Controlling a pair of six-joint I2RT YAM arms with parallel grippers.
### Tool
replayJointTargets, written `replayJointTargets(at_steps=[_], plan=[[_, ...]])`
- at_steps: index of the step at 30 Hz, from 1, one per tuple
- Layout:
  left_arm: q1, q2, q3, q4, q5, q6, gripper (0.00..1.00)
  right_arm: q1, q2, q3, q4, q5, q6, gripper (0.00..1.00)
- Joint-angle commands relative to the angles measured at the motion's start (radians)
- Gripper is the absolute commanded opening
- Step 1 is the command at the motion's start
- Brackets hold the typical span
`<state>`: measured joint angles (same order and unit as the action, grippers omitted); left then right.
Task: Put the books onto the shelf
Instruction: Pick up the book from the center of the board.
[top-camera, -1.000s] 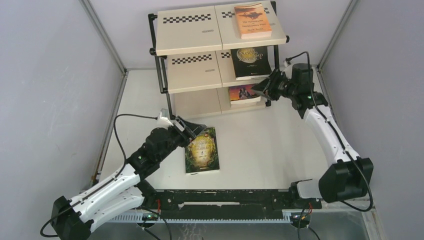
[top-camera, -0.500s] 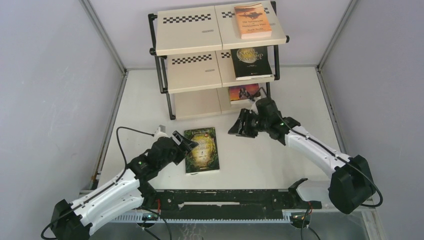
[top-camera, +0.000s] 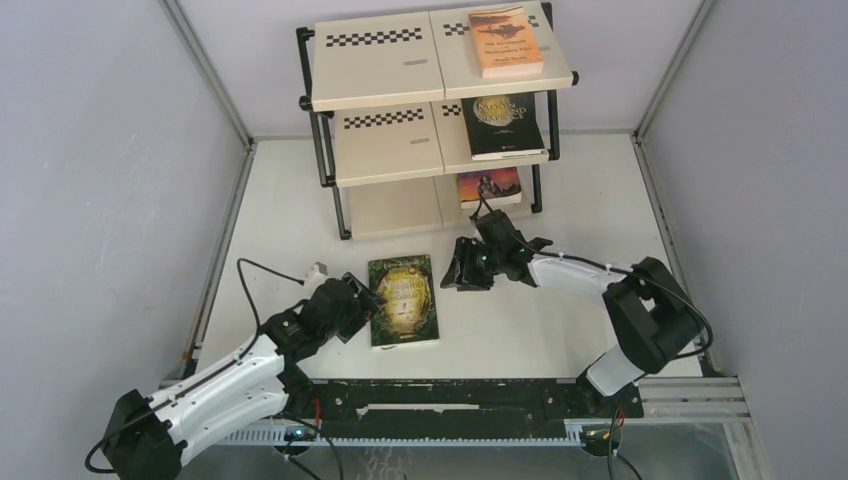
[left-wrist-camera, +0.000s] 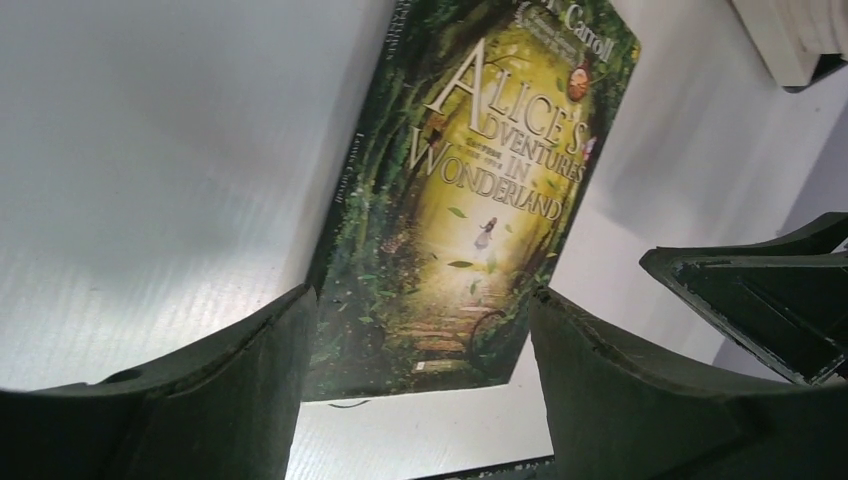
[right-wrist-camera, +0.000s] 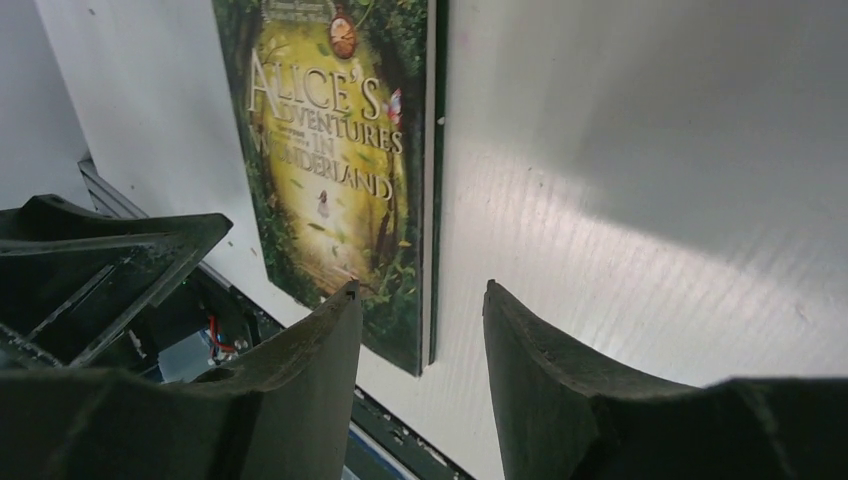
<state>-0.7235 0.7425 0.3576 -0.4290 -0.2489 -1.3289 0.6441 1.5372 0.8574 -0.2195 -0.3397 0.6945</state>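
The green Alice book (top-camera: 404, 300) is lying flat, cover up, on the worktop (top-camera: 540, 330), about midway between its left and right edges and nearer the near edge than the far one. The left arm (top-camera: 250, 355) is stretching low from the near left corner, its wrist angling down toward the book's spine side. The left jaws are standing wide open just beside that edge, gripping nothing; in the wrist view the book's near end is showing between the two fingers (left-wrist-camera: 200, 400). The right arm (top-camera: 590, 275) is folding sharply at the elbow near the right edge, with its forearm reaching leftward and low. The right jaws are sitting partly open just beside the book's far right corner, and nothing is caught between them. The shelf (top-camera: 380, 60) is standing at the far edge, carrying an orange book (top-camera: 505, 40) on its top tier, a black book (top-camera: 502, 122) on the middle tier, and a third book (top-camera: 488, 186) on the bottom tier, all on the right side.
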Motion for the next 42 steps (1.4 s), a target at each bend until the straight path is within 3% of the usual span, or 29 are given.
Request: replayJointTargets(at_steps=[1,24,42], plan=[[0.02,0.021,-0.038,0.026,-0.023,0.0,0.81,0.011,0.053,0.001,0.124,-0.027,0.012,0.56],[0.146,0.22,-0.119,0.35,0.154,0.132,0.82,0.075,0.279,-0.006,0.307,-0.074,0.062,0.58],[0.161,0.244,-0.157,0.489,0.304,0.18,0.81,0.119,0.337,-0.204,0.761,-0.219,0.304,0.58]])
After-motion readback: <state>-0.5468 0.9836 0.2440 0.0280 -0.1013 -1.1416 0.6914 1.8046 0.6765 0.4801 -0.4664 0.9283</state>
